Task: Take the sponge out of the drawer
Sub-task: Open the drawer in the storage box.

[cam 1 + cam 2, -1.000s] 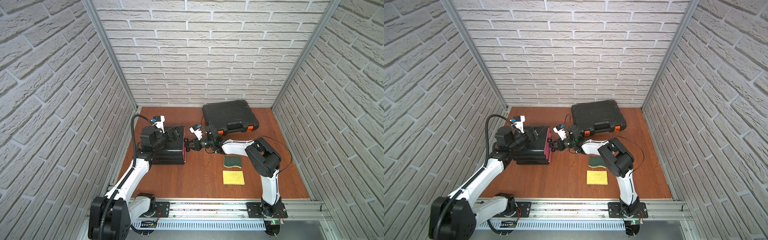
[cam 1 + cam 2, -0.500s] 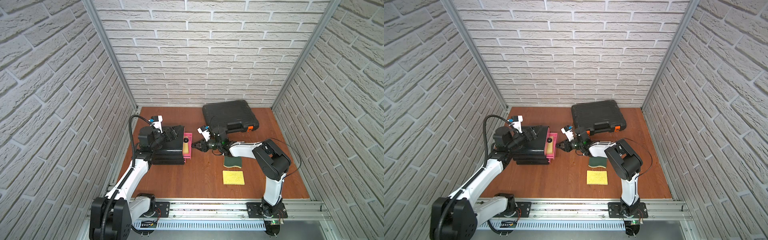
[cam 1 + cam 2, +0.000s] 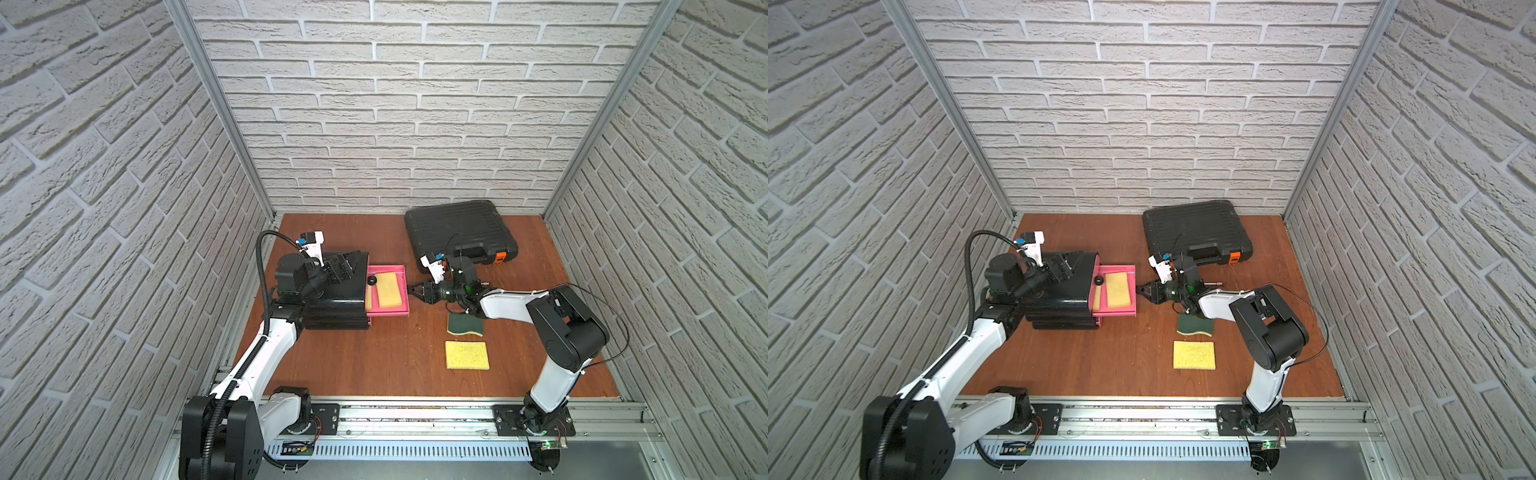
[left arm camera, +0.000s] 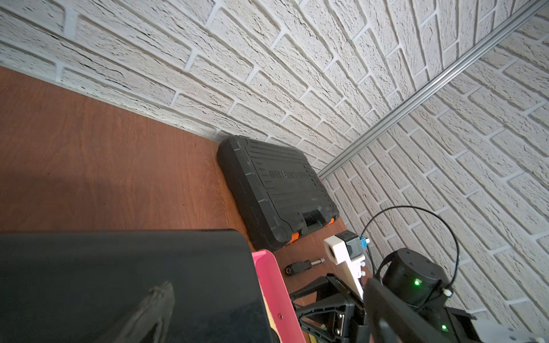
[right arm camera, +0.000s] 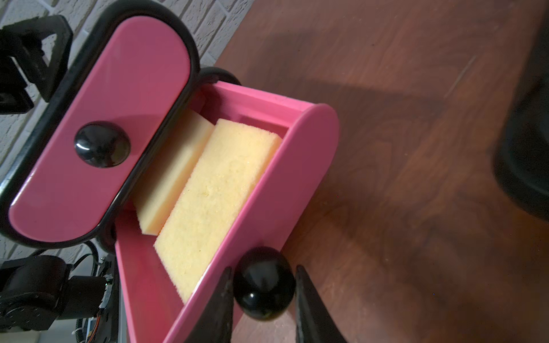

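Sponge [image 3: 390, 289] lies flat in the open pink drawer [image 3: 386, 268], left of centre, low in the black cabinet [image 3: 336, 299]. Right gripper [image 5: 263, 268] is closed on the drawer knob [image 5: 263, 291], a finger tight on each side. Left gripper [image 3: 343, 266] is spread wide and laid on the cabinet top, holding nothing. Risks, my read: more pull could bring the drawer off its runners or drag the cabinet, since the left only rests on it. Reaching in, the fingers may catch the front wall or the upper knob [image 5: 102, 144], or pinch two sponges at once. Only the right wrist view shows clearly the knob grip and a second sponge [image 5: 175, 166] tucked partly under the upper drawer. Only the top views show the green sponge [image 3: 465, 325] and yellow sponge [image 3: 466, 355] loose on the table, near right: wrong targets.
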Robot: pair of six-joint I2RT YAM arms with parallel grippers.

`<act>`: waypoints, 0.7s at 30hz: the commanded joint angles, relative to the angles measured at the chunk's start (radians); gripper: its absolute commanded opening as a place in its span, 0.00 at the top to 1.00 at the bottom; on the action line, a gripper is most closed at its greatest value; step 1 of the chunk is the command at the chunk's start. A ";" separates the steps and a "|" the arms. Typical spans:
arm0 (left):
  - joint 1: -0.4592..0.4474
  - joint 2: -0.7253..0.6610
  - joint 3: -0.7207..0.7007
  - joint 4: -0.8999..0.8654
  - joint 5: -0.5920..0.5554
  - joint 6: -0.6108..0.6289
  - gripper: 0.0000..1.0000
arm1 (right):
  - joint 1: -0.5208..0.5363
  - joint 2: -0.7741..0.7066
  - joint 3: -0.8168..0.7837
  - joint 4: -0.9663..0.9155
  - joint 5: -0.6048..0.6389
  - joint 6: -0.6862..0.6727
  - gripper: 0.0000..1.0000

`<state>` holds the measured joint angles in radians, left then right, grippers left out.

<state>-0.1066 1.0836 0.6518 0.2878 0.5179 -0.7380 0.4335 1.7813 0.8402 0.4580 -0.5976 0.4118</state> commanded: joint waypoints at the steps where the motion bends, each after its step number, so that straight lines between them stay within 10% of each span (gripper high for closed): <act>1: 0.007 0.012 -0.052 -0.106 -0.001 -0.027 0.02 | -0.012 -0.040 -0.013 0.014 0.030 0.000 0.90; 21: 0.008 0.005 -0.053 -0.104 0.001 -0.026 0.02 | -0.023 -0.095 -0.016 -0.048 0.068 0.008 0.77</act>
<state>-0.1059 1.0782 0.6468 0.2913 0.5175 -0.7383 0.4122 1.7405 0.8112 0.4137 -0.5426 0.4133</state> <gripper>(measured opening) 0.982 0.219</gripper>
